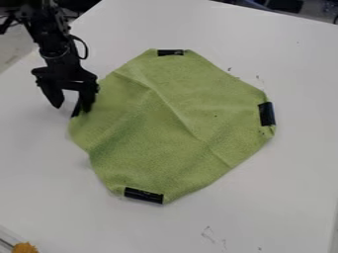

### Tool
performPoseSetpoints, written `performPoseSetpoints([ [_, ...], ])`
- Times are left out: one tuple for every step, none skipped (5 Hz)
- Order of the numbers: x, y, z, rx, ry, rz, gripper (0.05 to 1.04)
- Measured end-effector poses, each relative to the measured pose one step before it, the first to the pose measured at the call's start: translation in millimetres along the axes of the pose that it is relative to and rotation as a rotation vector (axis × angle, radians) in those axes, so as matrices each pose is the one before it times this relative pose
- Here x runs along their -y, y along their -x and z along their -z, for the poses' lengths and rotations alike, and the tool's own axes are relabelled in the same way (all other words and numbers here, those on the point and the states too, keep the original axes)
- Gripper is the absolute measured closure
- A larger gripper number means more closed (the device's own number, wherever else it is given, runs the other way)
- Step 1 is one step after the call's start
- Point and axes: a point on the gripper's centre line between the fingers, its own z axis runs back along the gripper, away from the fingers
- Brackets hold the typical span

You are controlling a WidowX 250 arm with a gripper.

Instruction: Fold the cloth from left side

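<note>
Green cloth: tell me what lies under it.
The white table shows around the green cloth, so the tabletop presumably continues beneath it. The cloth covers that area, so whether anything else lies under it cannot be seen.

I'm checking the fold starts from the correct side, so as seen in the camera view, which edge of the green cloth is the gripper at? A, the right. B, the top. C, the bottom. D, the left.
D: the gripper is down at the left edge of the green cloth, across from the black strip on the right.
</note>
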Motion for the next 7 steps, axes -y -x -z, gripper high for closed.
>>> performPoseSetpoints([
  [-0.19, -2.63, -0.84, -0.0080, 0.0055, 0.0180, 0.462],
  [5.77, 2.35, -2.14, -0.0299, -0.0168, 0.0164, 0.750],
  [-0.15, 0.43, -34.63, 0.0243, -0.0626, -0.0001, 0.936],
  [17.23, -2.84, -33.55, 0.0166, -0.0715, 0.0119, 1.014],
  [36.20, -1.70, -15.60, -0.0104, -0.0356, 0.0125, 1.021],
  [47.45, -13.55, -19.79, 0.0407, -0.0088, 0.0124, 1.021],
  [52.09, -9.84, -3.65, -0.0163, -0.0153, 0.0213, 1.021],
])
